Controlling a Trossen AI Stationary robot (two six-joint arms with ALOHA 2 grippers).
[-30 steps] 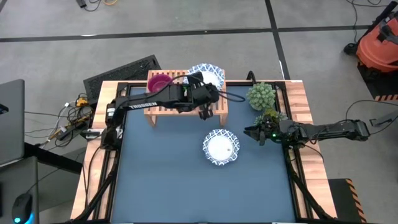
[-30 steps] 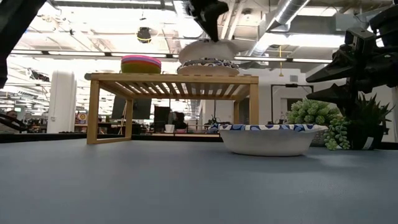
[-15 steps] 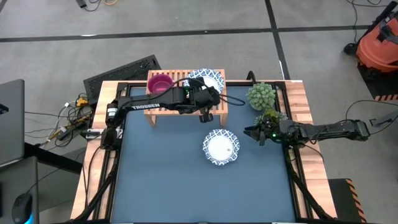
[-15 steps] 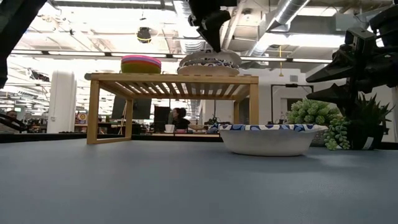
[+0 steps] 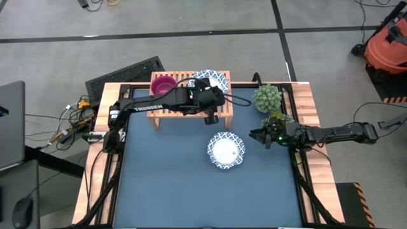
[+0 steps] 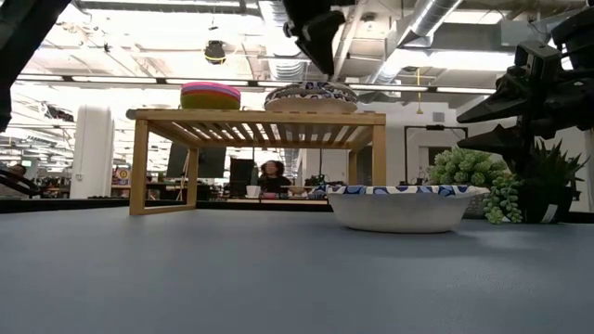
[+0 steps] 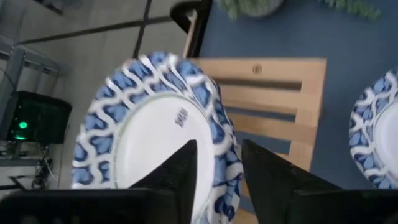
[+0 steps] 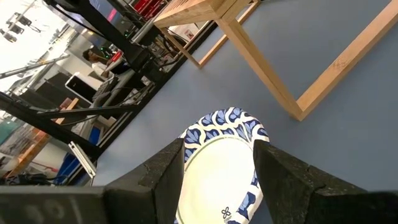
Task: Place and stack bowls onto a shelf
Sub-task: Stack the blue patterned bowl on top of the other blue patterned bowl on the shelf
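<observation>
The left gripper point(image 5: 212, 118), fingers spread, hangs above a white bowl point(image 6: 311, 96) on the shelf point(image 6: 257, 118). Another white bowl point(image 5: 225, 150) sits on the blue table point(image 5: 165, 184). The room behind looks like an open workshop.

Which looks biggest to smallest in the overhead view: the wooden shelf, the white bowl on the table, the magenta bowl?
1. Light-wood slatted shelf, clearly widest.
2. White blue-rimmed bowl on the blue table.
3. Magenta plastic bowl on the shelf, smallest; it sits higher, nearer the camera, yet looks smaller.
</observation>
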